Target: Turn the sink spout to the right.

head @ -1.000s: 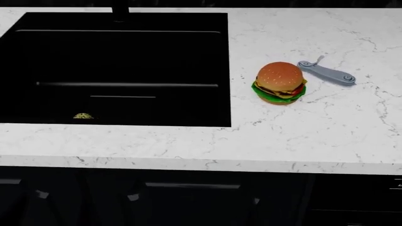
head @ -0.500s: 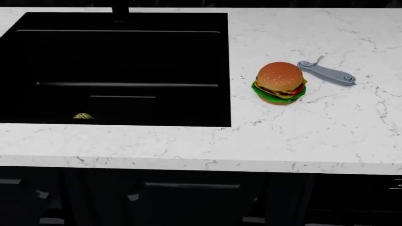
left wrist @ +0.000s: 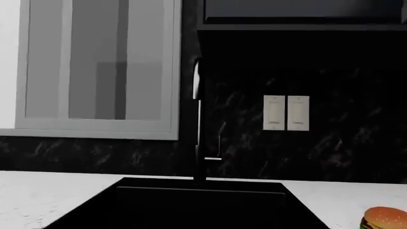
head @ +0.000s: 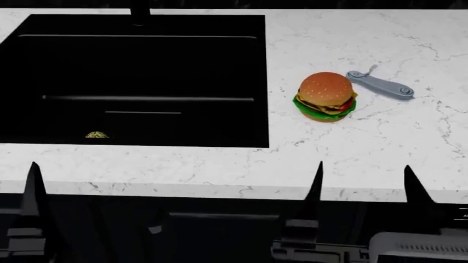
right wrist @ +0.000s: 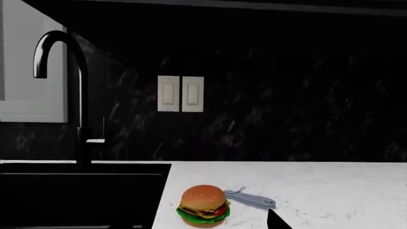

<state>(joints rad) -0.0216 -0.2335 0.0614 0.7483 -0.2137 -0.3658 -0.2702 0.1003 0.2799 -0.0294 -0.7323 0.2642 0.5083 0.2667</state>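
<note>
In the left wrist view, the sink spout (left wrist: pixel 198 119) is seen as a slim black tube rising upright at the centre of the frame, against the dark backsplash and beside the window (left wrist: pixel 95 67) at upper left. It stands at the back rim of the sink (left wrist: pixel 190 205), which fills the lower centre. No fingers of the left gripper are shown here, so their state cannot be told from this view. A burger (left wrist: pixel 384 218) is cut off at the lower right corner.

In the head view, a change is noted against the pictures of half a second and a second ago: dark pointed fingertips have risen into the bottom of the frame, where none were seen before. One tip of the left gripper (head: pixel 33 181) appears at lower left; whether its fingers are spread cannot be told. Two tips of the right gripper (head: pixel 363 183) stand well apart at lower right, so its fingers are spread and hold nothing. Both arms are judged to be only lifting towards the counter; the reach is barely begun. Only the spout's base is shown at the upper left edge, far from both grippers.

In the right wrist view, the spout's arch is seen at upper left, and one fingertip (right wrist: pixel 277 220) shows at the bottom edge near the burger.
</note>
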